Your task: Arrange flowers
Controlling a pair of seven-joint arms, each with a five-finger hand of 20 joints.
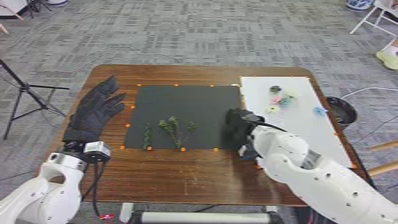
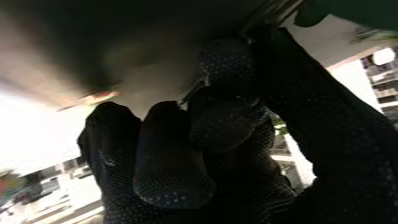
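Observation:
In the head view the left hand [image 1: 96, 111] lies at the table's left side, fingers straight. The right hand [image 1: 238, 126] is at the black mat's right edge, beside the white board. In the right wrist view the right hand [image 2: 222, 120] has curled fingers, its thumb and a finger pinching thin stems [image 2: 282, 11] near a green leaf [image 2: 355, 12]. Green sprigs [image 1: 169, 125] lie on the lower left part of the black mat [image 1: 188, 102]. Pink, pale yellow and dark flowers [image 1: 276, 101] and a blue flower [image 1: 320, 111] lie on the white board [image 1: 306, 132].
Orange markers line the edges of the mat and board on the brown table [image 1: 164, 177]. A black round container [image 1: 341, 111] stands beyond the table's right edge. A tripod [image 1: 31, 90] stands on the floor at the left.

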